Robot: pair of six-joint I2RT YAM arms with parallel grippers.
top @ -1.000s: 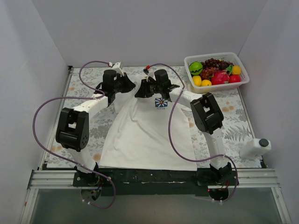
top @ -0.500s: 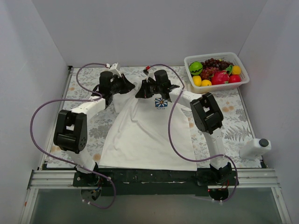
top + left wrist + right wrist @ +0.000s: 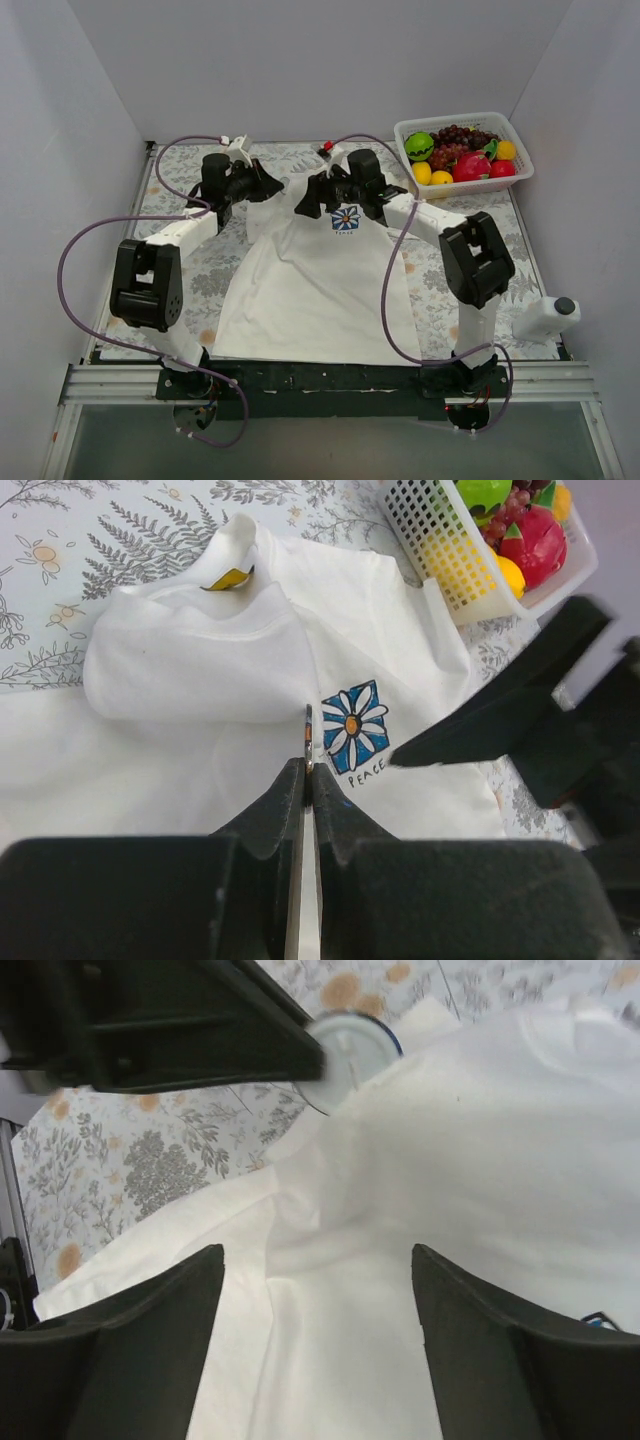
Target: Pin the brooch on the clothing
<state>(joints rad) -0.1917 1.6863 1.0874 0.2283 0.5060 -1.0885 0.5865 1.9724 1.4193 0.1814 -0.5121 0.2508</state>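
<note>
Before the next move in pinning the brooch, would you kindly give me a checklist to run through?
1. Brooch clamped in left pincer: ok.
2. Right pincer open above the T-shirt: ok.
3. Right pincer gripping fabric: not ok, nothing between its jaws.
4. Brooch touching fabric: cannot tell.
5. T-shirt lying flat: not ok, folded over near the top.
6. Daisy print facing up: ok.

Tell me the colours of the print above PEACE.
The print is a white daisy, orange centre, on blue; clearest in left wrist view.
</note>
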